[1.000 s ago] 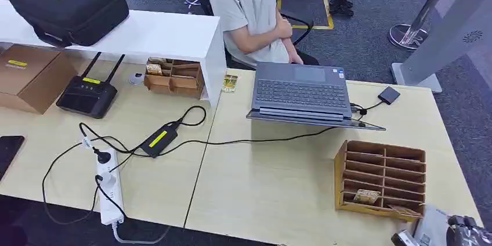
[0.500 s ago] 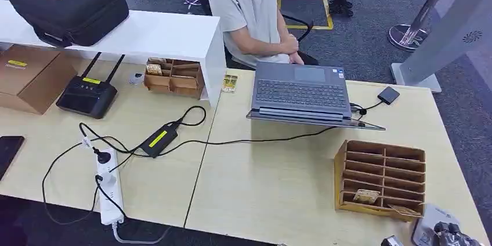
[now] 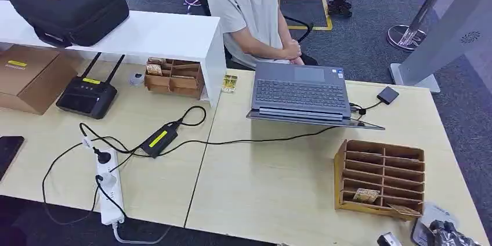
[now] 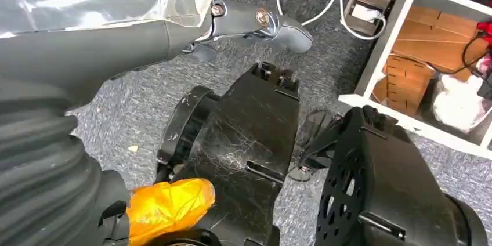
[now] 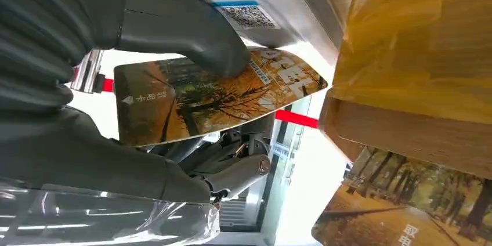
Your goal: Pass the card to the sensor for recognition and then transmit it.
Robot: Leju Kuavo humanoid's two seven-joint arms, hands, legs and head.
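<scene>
- While pinched by the right hand [image 5: 174, 54], the card [image 5: 220, 98] lies against the white sensor [image 5: 267, 2], lower right of the head frame.
- Left hand [image 4: 243, 20]: open, holding nothing.

The light wooden bench [image 3: 272, 188] holds a laptop [image 3: 301, 92], a wooden slotted box [image 3: 380, 179], a power strip [image 3: 108, 191], a black router [image 3: 87, 95], a cardboard box [image 3: 29, 75] and a white shelf [image 3: 145, 34].

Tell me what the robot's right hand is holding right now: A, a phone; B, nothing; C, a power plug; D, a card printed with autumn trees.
D: in the right wrist view the right hand pinches the card printed with orange autumn trees, thumb on top and fingers beneath.
</scene>
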